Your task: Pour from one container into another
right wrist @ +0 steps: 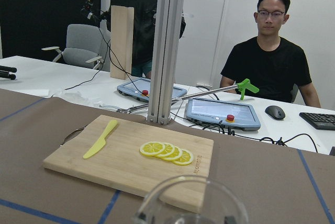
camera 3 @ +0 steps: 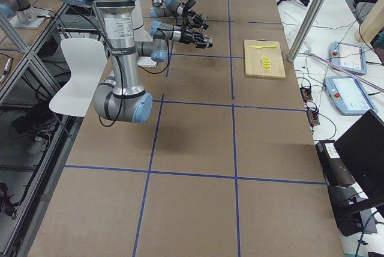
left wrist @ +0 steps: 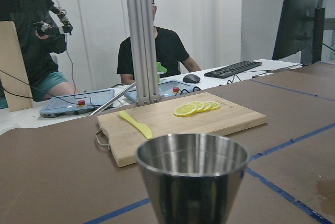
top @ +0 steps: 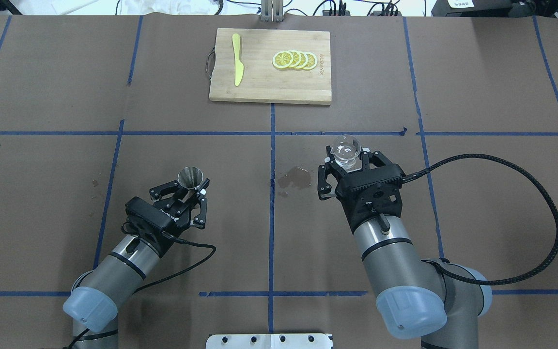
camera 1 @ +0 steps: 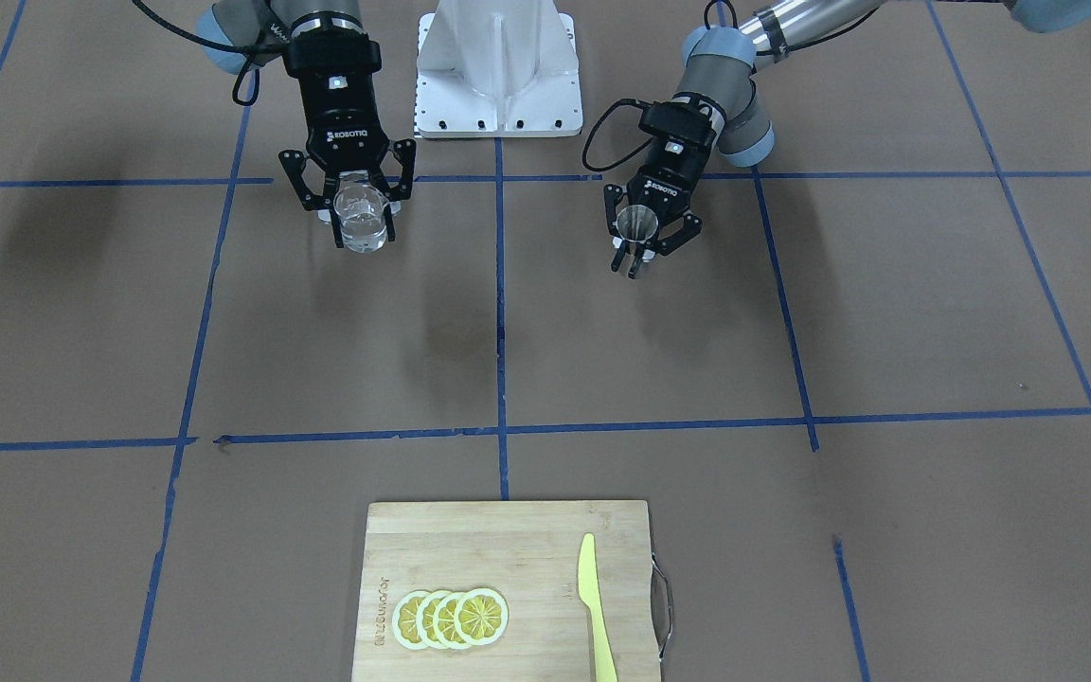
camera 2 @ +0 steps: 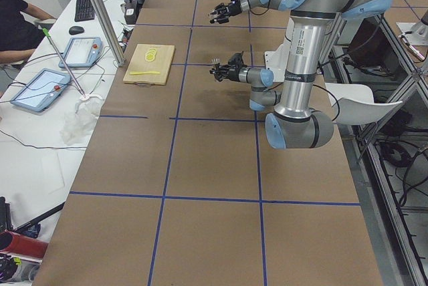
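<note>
The clear glass cup (top: 346, 148) stands upright between the fingers of my right gripper (top: 347, 159), which is shut on it and holds it above the table; some clear liquid shows inside the cup (camera 1: 362, 230). Its rim (right wrist: 191, 203) fills the bottom of the right wrist view. The steel jigger (top: 191, 176) sits upright in my left gripper (top: 191, 189), which is shut on its waist. The jigger's open upper cone (left wrist: 192, 174) looks empty. In the front-facing view the jigger (camera 1: 638, 222) is at the right. About a grid square separates the two containers.
A bamboo cutting board (top: 259, 87) lies at the far side of the table, with lemon slices (top: 294, 59) and a yellow plastic knife (top: 237, 65) on it. A dark stain (top: 294, 177) marks the paper between the arms. People sit beyond the table's far edge.
</note>
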Controlling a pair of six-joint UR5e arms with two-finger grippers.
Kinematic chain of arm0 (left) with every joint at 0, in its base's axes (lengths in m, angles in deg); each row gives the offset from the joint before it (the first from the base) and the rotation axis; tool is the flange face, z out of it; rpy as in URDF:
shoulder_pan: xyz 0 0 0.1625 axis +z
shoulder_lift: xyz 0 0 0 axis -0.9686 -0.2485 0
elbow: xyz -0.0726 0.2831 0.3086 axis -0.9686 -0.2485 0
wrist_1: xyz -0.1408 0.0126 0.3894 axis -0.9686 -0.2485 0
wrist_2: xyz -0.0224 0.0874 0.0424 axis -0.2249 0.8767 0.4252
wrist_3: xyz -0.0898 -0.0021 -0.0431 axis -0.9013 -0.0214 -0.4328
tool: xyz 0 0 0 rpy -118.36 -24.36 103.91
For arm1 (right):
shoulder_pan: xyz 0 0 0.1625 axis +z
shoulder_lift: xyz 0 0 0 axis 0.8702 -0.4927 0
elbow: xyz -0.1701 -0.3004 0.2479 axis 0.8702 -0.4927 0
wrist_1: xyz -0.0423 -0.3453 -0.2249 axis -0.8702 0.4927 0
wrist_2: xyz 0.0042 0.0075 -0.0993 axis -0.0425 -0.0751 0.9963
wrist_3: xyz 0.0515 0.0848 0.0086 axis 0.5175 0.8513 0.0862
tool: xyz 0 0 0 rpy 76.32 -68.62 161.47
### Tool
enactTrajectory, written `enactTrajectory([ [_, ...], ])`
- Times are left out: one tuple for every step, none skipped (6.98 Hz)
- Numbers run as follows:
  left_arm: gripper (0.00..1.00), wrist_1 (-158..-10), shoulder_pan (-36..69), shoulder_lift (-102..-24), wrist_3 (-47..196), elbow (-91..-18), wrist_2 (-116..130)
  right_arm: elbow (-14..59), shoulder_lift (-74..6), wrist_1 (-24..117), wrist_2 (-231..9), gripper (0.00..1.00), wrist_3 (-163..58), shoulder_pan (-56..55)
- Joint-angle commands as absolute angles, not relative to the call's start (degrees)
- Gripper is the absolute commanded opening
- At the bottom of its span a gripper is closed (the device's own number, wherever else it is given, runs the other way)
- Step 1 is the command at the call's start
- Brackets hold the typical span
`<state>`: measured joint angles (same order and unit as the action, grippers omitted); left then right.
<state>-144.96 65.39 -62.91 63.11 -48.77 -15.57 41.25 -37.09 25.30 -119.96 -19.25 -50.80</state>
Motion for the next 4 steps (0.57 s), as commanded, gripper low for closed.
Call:
enactTrajectory([
  [0.00,-145.03,63.05,-67.67,63.51,-47.06,-21.34,46.98,-36.31,32.93,-121.45,0.00,-21.02,-51.60],
  [0.00,-145.20,62.17,-68.48,63.94,-46.27,-23.80,48.23,-35.96,33.84,-121.45,0.00,-21.99,-52.65],
  [0.00,-145.29,61.21,-71.54,64.12,-45.56,-26.00,48.33,-34.65,34.20,-121.45,0.00,-24.61,-53.53],
  [0.00,-147.12,60.59,-73.74,64.12,-42.77,-28.28,48.33,-33.77,34.20,-121.45,0.00,-25.42,-53.89],
])
